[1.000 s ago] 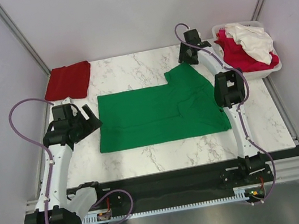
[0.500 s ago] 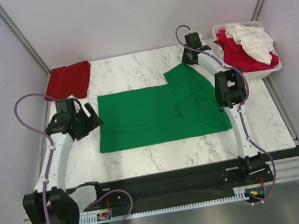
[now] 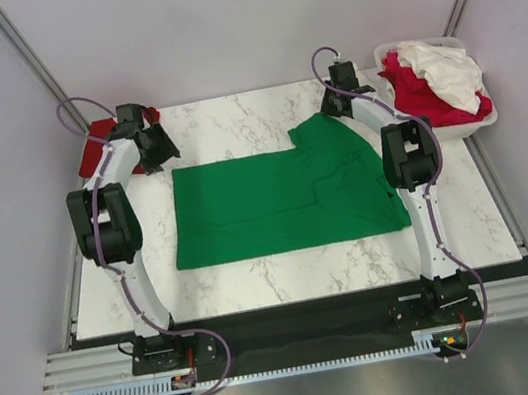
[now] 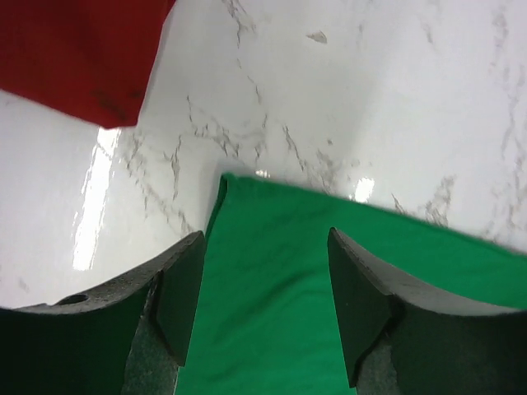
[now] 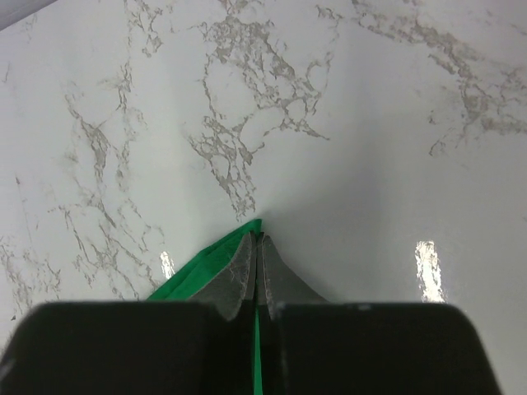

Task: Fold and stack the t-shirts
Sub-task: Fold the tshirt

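Swung from the near left to the far left, the left pincer is spread over the far left corner of the green t-shirt, which lies flat mid-table. The right pincer pinches its far right tip. Farther back, the dark red t-shirt lies folded at the left; at the right, the white basket holds a crimson-pink t-shirt and a white t-shirt
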### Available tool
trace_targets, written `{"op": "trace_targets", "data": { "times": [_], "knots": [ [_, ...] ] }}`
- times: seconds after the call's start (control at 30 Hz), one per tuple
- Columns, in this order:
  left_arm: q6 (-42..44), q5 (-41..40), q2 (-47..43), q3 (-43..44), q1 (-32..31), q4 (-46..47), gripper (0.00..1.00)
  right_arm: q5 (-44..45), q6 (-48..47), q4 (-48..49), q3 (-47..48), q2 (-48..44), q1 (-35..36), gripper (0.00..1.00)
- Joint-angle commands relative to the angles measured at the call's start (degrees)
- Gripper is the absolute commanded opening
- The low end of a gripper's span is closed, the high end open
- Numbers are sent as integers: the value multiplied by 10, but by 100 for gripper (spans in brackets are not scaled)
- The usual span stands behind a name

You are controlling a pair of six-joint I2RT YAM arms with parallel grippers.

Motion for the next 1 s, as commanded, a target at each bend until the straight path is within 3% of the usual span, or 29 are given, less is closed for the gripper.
{"op": "trace_targets", "data": {
  "times": [0.0,0.2,0.7,0.9,0.97],
  "knots": [
    [11,-6,71,59,0,-2,68,-22,-3,-38,-28,1,3,0],
    [11,-11,135,97,-1,-2,67,-36,-7,-34,-32,-1,0,0],
    [3,-31,124,50,-25,0,55,-45,-7,-27,-51,-3,-18,0],
    [-3,-43,122,41,-35,4,40,-49,-8,-25,-52,-2,-18,0],
    [-3,-43,122,44,-36,6,25,-50,-8,-24,-51,-2,-17,0]
  ]
}}
